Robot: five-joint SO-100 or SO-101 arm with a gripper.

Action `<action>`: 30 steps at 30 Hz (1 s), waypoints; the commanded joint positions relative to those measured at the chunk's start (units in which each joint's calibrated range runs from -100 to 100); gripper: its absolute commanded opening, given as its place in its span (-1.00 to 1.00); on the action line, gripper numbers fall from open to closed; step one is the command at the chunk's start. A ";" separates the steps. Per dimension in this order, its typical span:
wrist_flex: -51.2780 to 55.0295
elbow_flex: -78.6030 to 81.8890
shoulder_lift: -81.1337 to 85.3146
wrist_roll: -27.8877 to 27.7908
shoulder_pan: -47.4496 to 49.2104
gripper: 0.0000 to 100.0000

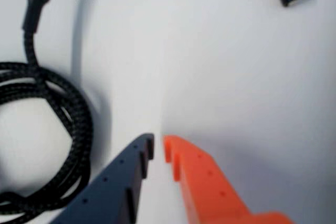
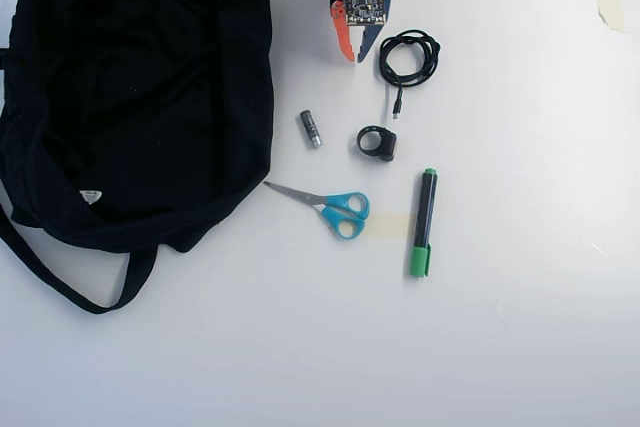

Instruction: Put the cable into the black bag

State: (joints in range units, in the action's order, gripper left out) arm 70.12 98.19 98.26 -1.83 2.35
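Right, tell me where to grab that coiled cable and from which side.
Grip the cable across the bundled strands on the coil's left arc in the overhead view, nearest the gripper, coming down from above. The coil lies flat on the table, so one finger can probably drop inside the loop, the other outside. The thin tail would likely slip.

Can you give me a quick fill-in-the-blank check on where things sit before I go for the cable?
1. In the overhead view, the coiled black braided cable lies to the ____ of the orange-and-dark-blue gripper.
2. The gripper's jaws hold ____.
3. The large black fabric bag carries a small ____ label.
4. The pair of scissors has ____ handles.

Missing words: right; nothing; white; blue
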 commanded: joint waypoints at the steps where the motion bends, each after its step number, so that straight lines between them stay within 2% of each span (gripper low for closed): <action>1: 2.06 1.18 0.42 -0.16 -0.33 -0.96; 12: 1.20 0.73 -0.83 -0.32 -0.03 -0.96; 22: -19.81 -11.58 -15.93 -0.58 1.01 -0.96; 30: -30.06 -27.57 -30.46 0.10 3.03 -0.96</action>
State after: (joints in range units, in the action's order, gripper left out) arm 43.84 76.81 72.93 -1.78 5.00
